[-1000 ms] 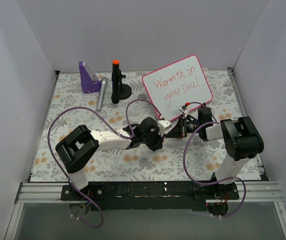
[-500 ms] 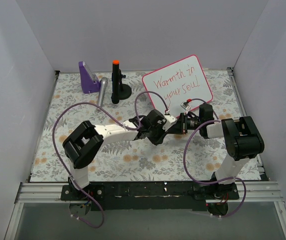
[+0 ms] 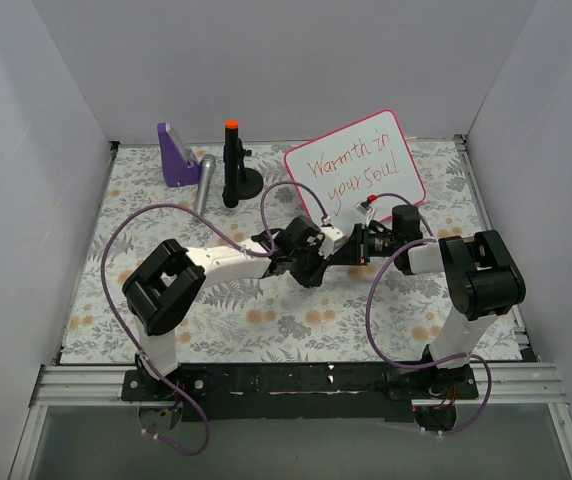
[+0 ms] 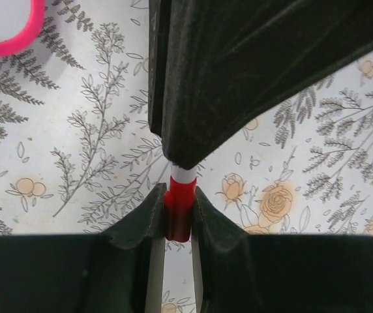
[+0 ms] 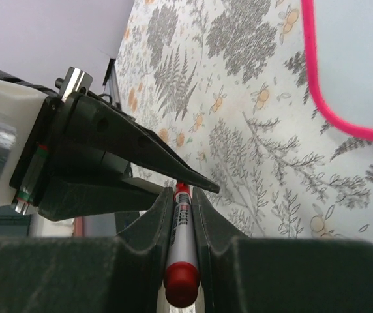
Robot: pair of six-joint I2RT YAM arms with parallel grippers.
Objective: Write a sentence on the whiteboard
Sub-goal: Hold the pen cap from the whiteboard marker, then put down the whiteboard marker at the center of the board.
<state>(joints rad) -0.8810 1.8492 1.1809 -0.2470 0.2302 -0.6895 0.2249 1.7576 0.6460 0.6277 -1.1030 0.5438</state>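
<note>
The whiteboard (image 3: 354, 165) with its pink-red frame leans at the back right; the sentence (image 3: 350, 166) "Warmth in your soul" is on it in red, in two lines. My two grippers meet tip to tip just in front of the board's lower left corner. My right gripper (image 5: 182, 195) is shut on a white marker (image 5: 181, 241) with a red end. My left gripper (image 4: 179, 199) is shut on the marker's red cap (image 4: 179, 208), which sits over the marker's tip. The board's frame shows in the left wrist view (image 4: 17, 39) and the right wrist view (image 5: 330, 98).
At the back left stand a purple wedge-shaped holder (image 3: 176, 155), a grey cylinder (image 3: 203, 185) and a black stand with an orange top (image 3: 234, 165). Purple cables loop over the floral mat (image 3: 146, 230). Grey walls close in three sides.
My left gripper has moved slightly back, still meeting my right gripper, which shifted slightly toward the board. They are still together, and the cap now sits at the marker tip.
</note>
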